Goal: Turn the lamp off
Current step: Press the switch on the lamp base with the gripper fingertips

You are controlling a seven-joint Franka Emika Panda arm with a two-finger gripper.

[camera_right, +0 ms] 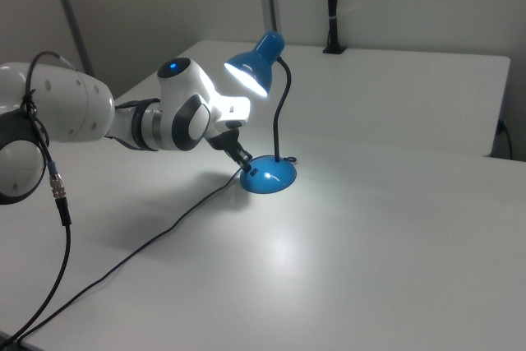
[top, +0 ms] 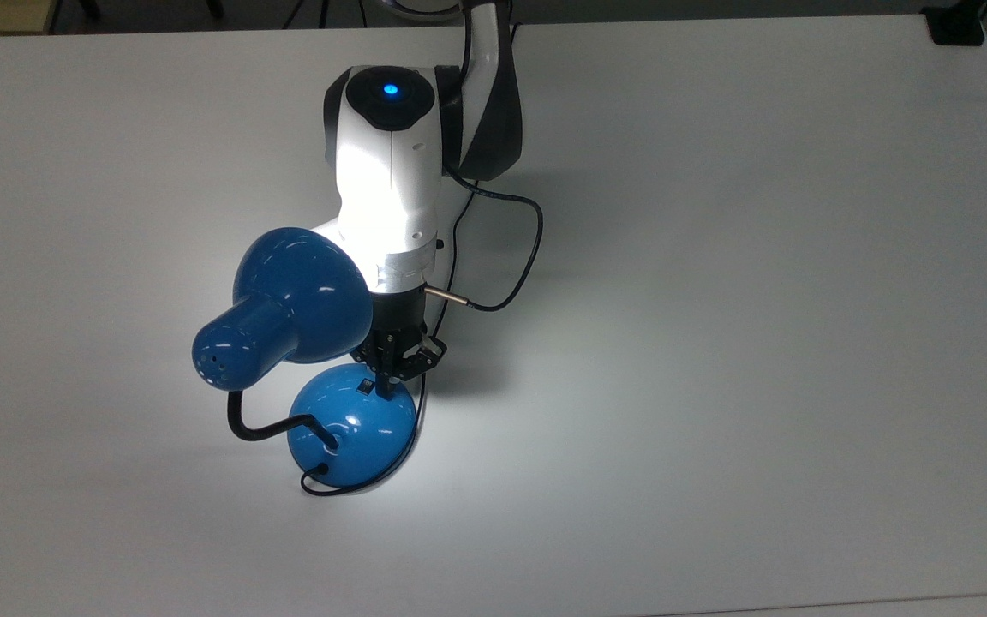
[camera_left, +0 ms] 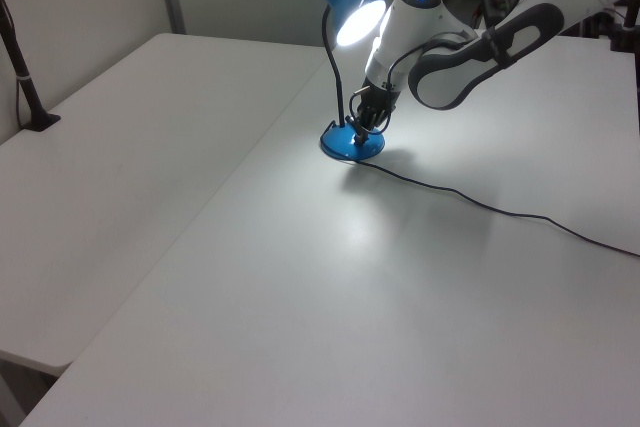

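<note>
The lit lamp (top: 301,296) floods my arm (top: 386,197) with glare and pools light on the table (top: 716,343); my shadow falls beyond; edges dim.
</note>
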